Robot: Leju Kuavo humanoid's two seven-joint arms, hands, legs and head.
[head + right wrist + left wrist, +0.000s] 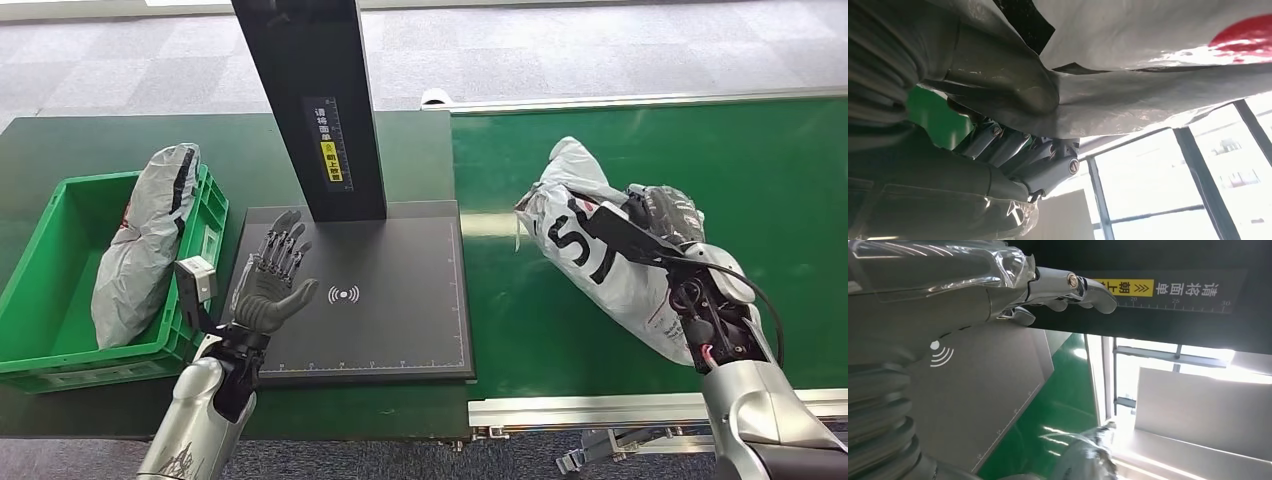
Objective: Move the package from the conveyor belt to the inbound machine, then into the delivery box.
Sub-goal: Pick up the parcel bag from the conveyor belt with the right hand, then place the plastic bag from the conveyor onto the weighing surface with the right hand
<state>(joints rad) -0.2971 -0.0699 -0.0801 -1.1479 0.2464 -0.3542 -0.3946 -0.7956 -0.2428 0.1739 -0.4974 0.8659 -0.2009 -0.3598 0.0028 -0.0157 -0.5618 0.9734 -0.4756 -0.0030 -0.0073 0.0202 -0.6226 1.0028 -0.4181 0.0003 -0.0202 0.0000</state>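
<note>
From the head view, the grey plastic mailer package with black lettering (600,250) is held above the green conveyor belt (780,160), crumpled and soft; it will likely sag and feel slippery, so a grip around its bulging middle suits better than a loose corner. The right hand (665,215) clasps its far side. The left hand (275,275) hovers empty, fingers spread, over the flat black scanner pad of the inbound machine (400,300), beside the green plastic delivery box (40,250). The left wrist view shows those fingers (1088,290) extended, touching nothing. The right wrist view shows the thumb (1018,90) pressed into the film, fingers curled beneath.
</note>
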